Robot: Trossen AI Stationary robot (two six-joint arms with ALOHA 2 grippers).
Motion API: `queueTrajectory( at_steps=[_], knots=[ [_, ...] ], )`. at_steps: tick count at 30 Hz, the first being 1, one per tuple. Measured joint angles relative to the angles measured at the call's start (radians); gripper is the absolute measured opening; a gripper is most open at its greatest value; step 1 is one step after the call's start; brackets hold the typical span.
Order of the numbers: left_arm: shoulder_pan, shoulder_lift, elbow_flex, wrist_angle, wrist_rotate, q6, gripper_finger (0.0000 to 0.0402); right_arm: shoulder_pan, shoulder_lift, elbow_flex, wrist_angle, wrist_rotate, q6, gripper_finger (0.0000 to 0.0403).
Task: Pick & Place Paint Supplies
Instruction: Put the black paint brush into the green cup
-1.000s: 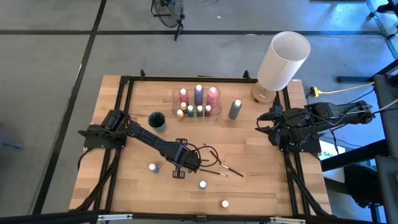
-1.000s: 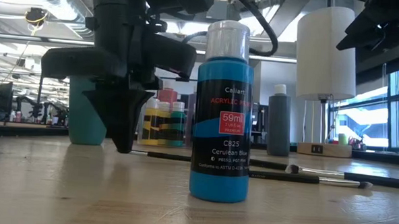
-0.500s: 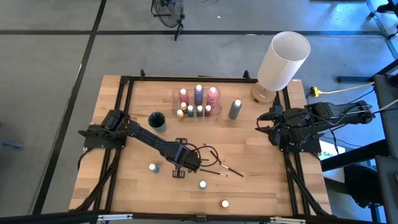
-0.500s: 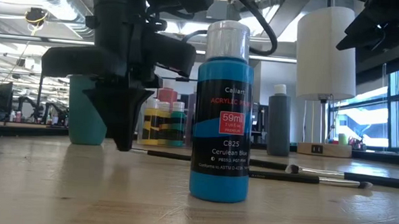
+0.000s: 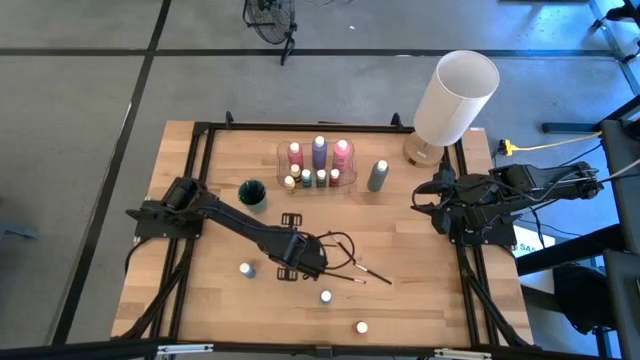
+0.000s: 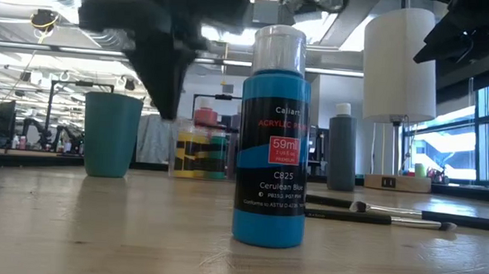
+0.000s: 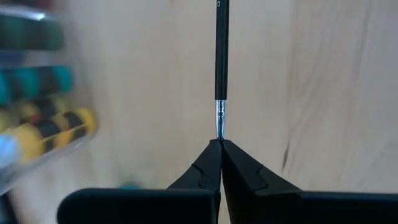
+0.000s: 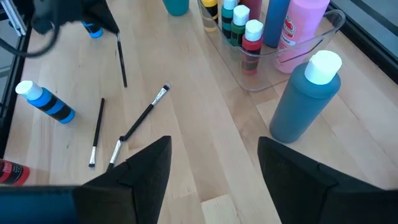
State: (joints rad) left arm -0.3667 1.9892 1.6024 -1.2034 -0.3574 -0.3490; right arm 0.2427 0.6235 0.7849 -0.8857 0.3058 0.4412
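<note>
While the right gripper (image 5: pixel 428 205) waits at the table's three o'clock edge with its jaws standing wide and nothing between them, the left gripper (image 5: pixel 297 262) is out over the middle of the board, a touch toward six o'clock. Its fingers (image 7: pixel 214 163) are pinched tight on the light tip of a paintbrush (image 7: pixel 220 59), the dark handle hanging clear of the wood in the left wrist view. From table height the left arm hangs above the surface, up by the teal cup (image 6: pixel 111 135).

Over at twelve o'clock, the clear tray (image 5: pixel 318 166) holds the pink, purple and small white-capped bottles. A grey bottle (image 5: pixel 378 175) stands just beside it at its three o'clock. The teal cup sits at the tray's eight o'clock.

More brushes (image 8: pixel 143 116) lie loose on the wood at the left gripper's three o'clock. A blue bottle (image 5: pixel 245 268) stands at its nine o'clock, a second one (image 5: pixel 326 296) at five o'clock, and a red bottle (image 5: pixel 361 327) near the six o'clock edge. The white lamp (image 5: pixel 455 97) stands at the one o'clock corner.
</note>
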Motion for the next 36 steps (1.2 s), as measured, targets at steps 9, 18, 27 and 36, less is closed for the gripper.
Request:
queueTrajectory(
  at_steps=[9,18,27,36],
  knots=[
    [-0.035,0.0,0.162,-0.324,-0.122,-0.101,0.0002,0.0,0.0,0.0,-0.002,0.0,0.0,0.0242],
    [-0.038,-0.012,0.182,-0.37,-0.208,-0.009,0.0002,0.0,0.0,0.0,-0.001,0.004,0.0,0.0242],
    [-0.031,-0.041,0.181,-0.368,-0.401,0.194,0.0002,0.0,0.0,0.0,-0.001,0.059,0.023,0.0242],
    [-0.002,-0.163,0.181,-0.368,-0.594,0.307,0.0002,0.0,0.0,0.0,-0.001,0.105,0.023,0.0242]
  ],
)
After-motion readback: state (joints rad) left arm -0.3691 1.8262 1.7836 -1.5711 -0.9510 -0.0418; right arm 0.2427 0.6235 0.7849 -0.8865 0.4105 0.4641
